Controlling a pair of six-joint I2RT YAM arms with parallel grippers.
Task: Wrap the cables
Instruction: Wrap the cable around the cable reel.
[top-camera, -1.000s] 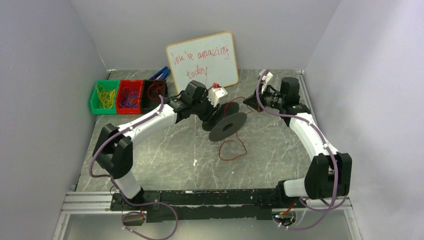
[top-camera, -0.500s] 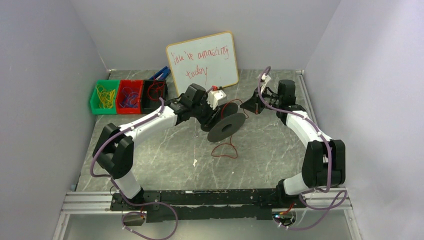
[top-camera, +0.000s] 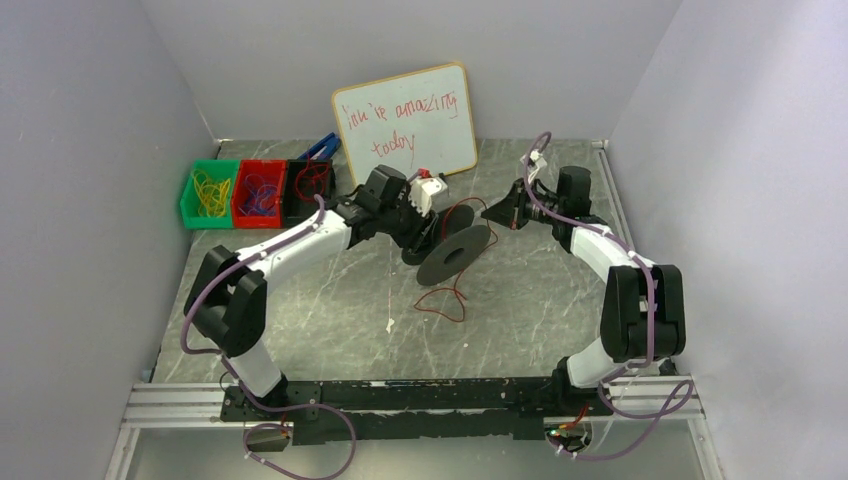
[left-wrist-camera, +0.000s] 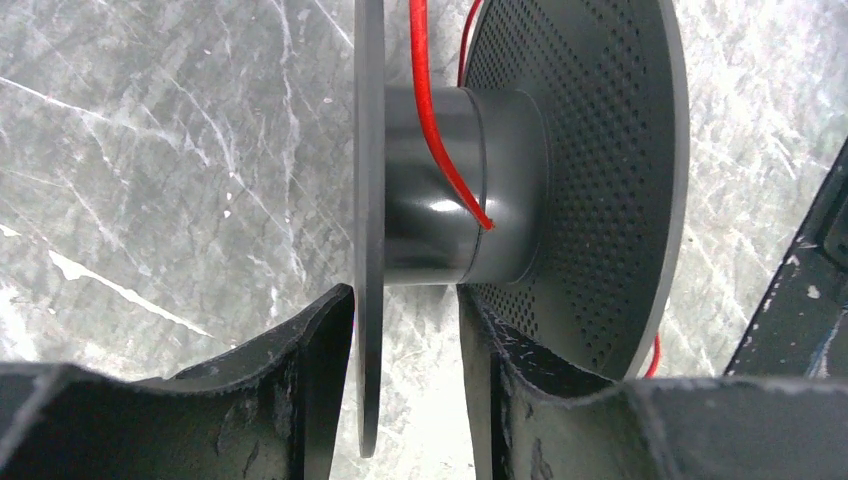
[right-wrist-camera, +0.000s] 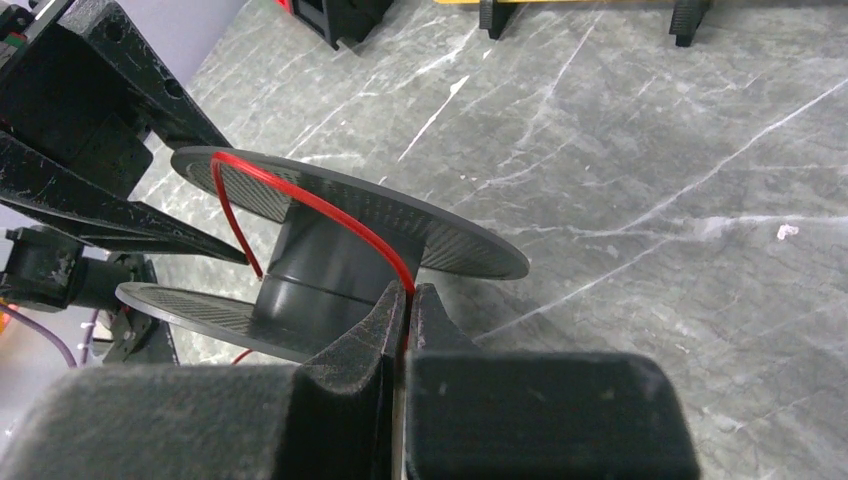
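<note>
The red wire (left-wrist-camera: 421, 80) is the weak point. It runs in a loose arc from the hub of the black spool (right-wrist-camera: 330, 255), up over the rim of the flange, and into the right fingers (right-wrist-camera: 350, 360), which are pressed together and pinch it just beyond that rim. Too hard a pull would probably drag the wire across the flange edge, where it could slip from the pinch or jump off the hub, since only a single strand lies there. More slack would probably let that turn loosen.

The left fingers (left-wrist-camera: 300, 360) straddle one thin flange and carry the spool tilted above the bench (top-camera: 330, 300). In the left wrist view one finger lies against the flange, while a gap shows on the other side. That hold looks light, so a sideways tug from the wire could twist the spool in it.

The rest of the wire hangs below the spool and lies in a loose curl (top-camera: 445, 305) on the bench, where it may snag or knot as it is drawn up.

The spool is matte black plastic with a smooth, glossy cylindrical hub and broad, thin discs dimpled with fine dots. The wire is thread-thin, smooth and springy. The bench is grey with white marble-like veins.
</note>
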